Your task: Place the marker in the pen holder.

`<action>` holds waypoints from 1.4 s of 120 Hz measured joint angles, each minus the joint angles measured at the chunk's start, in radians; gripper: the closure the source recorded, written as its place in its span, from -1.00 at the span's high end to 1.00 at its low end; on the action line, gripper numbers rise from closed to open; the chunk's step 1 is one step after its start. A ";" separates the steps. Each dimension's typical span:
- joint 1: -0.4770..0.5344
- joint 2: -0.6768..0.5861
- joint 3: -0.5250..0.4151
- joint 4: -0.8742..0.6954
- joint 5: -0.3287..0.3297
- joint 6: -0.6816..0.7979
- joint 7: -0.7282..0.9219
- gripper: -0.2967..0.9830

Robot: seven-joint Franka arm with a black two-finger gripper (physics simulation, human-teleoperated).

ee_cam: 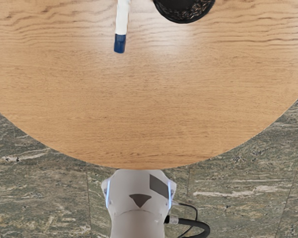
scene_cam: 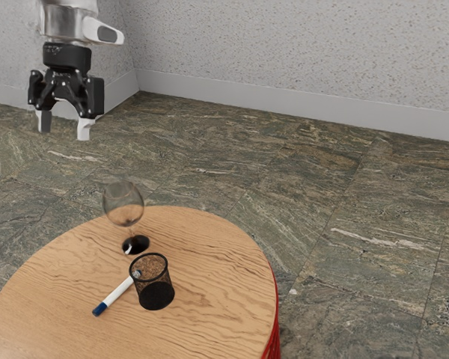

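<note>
High in the exterior view's upper left hangs my gripper (scene_cam: 63, 127), open, its two fingers well apart with nothing between them. The marker (scene_cam: 116, 294), white with a blue end, lies on the round wooden table far below; in the wrist view the marker (ee_cam: 121, 22) has its blue end toward the robot base. Beside it stands the black mesh pen holder (scene_cam: 153, 284), upright, partly hiding the marker's other end in the exterior view. In the wrist view the pen holder (ee_cam: 185, 9) is cut off by the picture's edge.
A wine glass (scene_cam: 125, 206) with a black foot stands near the pen holder, on the side away from the exterior camera. The table (scene_cam: 217, 314) has a curved edge and a red side. In the wrist view the robot base (ee_cam: 139, 203) sits just beyond the table's edge.
</note>
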 joint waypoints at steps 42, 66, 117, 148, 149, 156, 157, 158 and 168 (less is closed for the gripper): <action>-0.124 -0.386 0.283 -1.126 0.033 0.743 -0.044 0.53; -0.151 -0.194 0.291 -1.199 0.064 1.159 -0.043 0.48; -0.220 -0.168 0.281 -1.297 0.107 1.494 -0.007 0.05; -0.204 -0.123 0.281 -1.307 0.103 1.539 0.006 -0.15; -0.204 -0.122 0.281 -1.307 0.103 1.539 0.006 -0.16; -0.197 -0.113 0.281 -1.307 0.103 1.546 0.008 -0.24; -0.196 -0.111 0.281 -1.307 0.103 1.548 0.008 -0.25; -0.194 -0.110 0.281 -1.307 0.103 1.549 0.009 -0.26; -0.182 -0.099 0.281 -1.307 0.103 1.559 0.011 -0.32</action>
